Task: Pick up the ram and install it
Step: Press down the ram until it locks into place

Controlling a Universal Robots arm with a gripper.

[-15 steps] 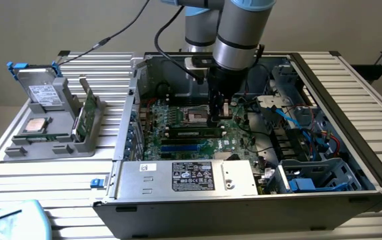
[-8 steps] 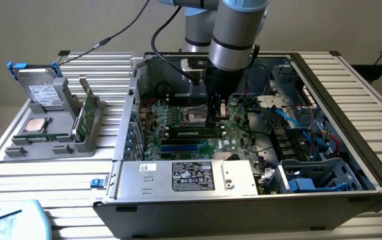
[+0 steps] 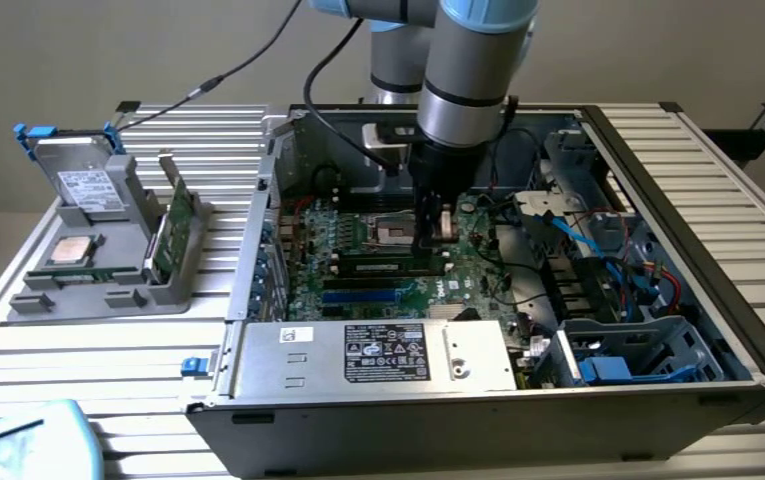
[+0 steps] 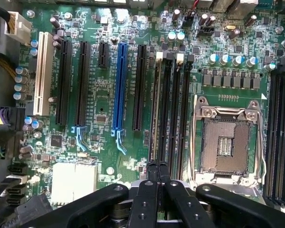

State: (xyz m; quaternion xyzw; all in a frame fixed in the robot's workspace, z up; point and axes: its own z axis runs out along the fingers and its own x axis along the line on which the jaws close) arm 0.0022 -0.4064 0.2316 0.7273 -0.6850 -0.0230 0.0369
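Ribbed metal tabletop (image 3: pixel 115 350) carrying an open computer case (image 3: pixel 702 300), green motherboard (image 4: pixel 99 95) inside. Fingers (image 4: pixel 157 173) clenched together, nothing visibly between them, lowered onto the ram (image 3: pixel 382 265), which lies seated in a slot directly beneath the tips, beside the bare processor socket (image 4: pixel 225 142). Grey parts holder (image 3: pixel 102 260) with a drive and a card well apart from the fingers, outside the case
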